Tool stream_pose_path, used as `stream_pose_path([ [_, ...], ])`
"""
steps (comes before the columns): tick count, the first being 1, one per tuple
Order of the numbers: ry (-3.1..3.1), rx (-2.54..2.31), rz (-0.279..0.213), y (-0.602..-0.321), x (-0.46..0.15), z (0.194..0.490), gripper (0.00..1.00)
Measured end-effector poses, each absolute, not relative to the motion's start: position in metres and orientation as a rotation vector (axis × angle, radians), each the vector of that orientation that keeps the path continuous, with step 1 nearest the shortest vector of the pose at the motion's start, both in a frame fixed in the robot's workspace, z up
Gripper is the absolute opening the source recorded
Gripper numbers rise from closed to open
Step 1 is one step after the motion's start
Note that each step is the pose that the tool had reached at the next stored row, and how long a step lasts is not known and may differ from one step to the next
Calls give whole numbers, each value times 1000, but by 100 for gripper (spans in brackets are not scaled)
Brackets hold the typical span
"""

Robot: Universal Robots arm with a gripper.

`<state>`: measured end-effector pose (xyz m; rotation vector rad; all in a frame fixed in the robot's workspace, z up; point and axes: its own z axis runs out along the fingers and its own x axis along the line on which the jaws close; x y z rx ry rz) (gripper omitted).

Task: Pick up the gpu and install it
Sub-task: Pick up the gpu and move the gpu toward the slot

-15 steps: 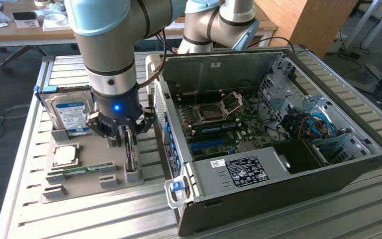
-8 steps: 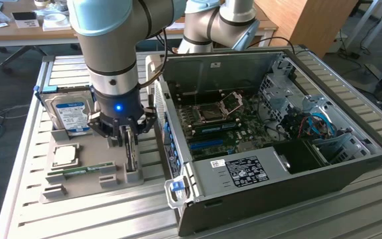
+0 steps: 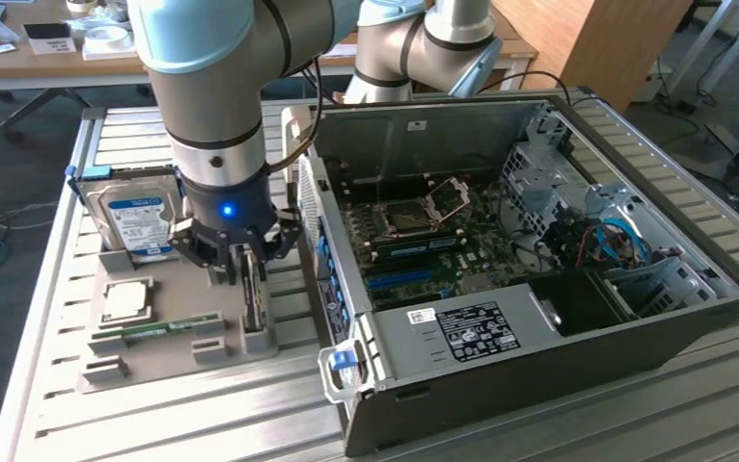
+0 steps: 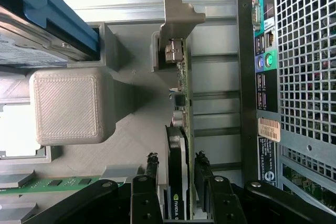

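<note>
The gripper [image 3: 243, 258] hangs directly over the gpu [image 3: 255, 300], which stands on edge in a slot of the grey holder [image 3: 151, 289] on the table [image 3: 139, 423]. The open computer case [image 3: 498, 241] sits just beside it on the exterior view's right. The gpu's long axis runs near to far, parallel to the case's rear panel. In the wrist view the fingers [image 4: 151, 167] straddle the gpu [image 4: 184, 85] — apart, one on each face, with a gap on one side — so not yet clamped.

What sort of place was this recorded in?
Probably a robotics lab or workshop: an open PC case on a slatted metal table, a parts tray holding the gpu, cluttered desks behind.
</note>
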<state>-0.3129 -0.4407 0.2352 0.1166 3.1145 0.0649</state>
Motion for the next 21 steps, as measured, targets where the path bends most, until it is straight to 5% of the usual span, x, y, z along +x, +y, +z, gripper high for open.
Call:
stream_pose_path([
  [21, 3114, 117, 65, -441, -313, 232, 42],
])
